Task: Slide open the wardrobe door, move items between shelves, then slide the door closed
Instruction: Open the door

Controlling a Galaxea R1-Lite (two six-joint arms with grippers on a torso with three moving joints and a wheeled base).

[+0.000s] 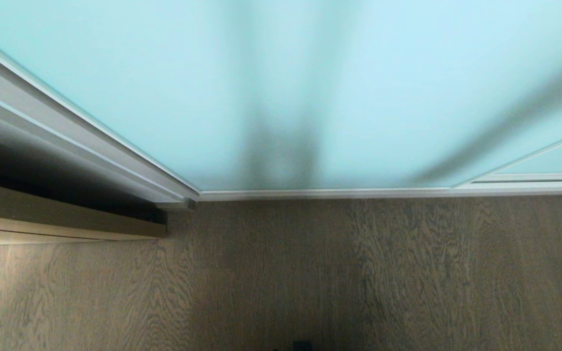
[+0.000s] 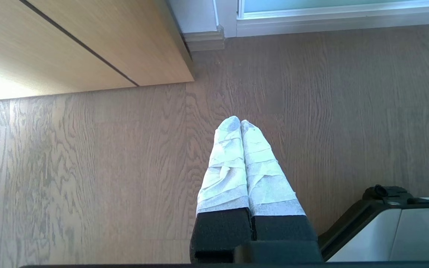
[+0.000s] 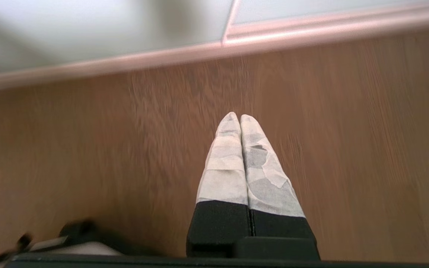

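Door [image 1: 310, 92]: frosted blue-green glass, fills the upper part of the head frame; drawn fully across, its bottom rail meeting the floor [image 1: 359, 273] across mid-frame. A second panel [image 1: 554, 158] overlaps at right edge. Frame post [image 1: 66, 131] runs diagonally at upper left; wood cabinet [image 1: 56, 219] at left edge.

Left gripper [image 2: 240, 121]: clenched, empty, taped fingers [image 2: 225, 167] pressed together, above floor at lower centre of its wrist frame.

Right gripper [image 3: 240, 115]: clenched, empty, above floor, lower centre; door rail across the top.

Two frosted glass door panels [image 1: 310, 87] [image 1: 554, 158]; two pincers [image 2: 240, 121] [image 3: 240, 115]; one wood cabinet front [image 2: 69, 41].
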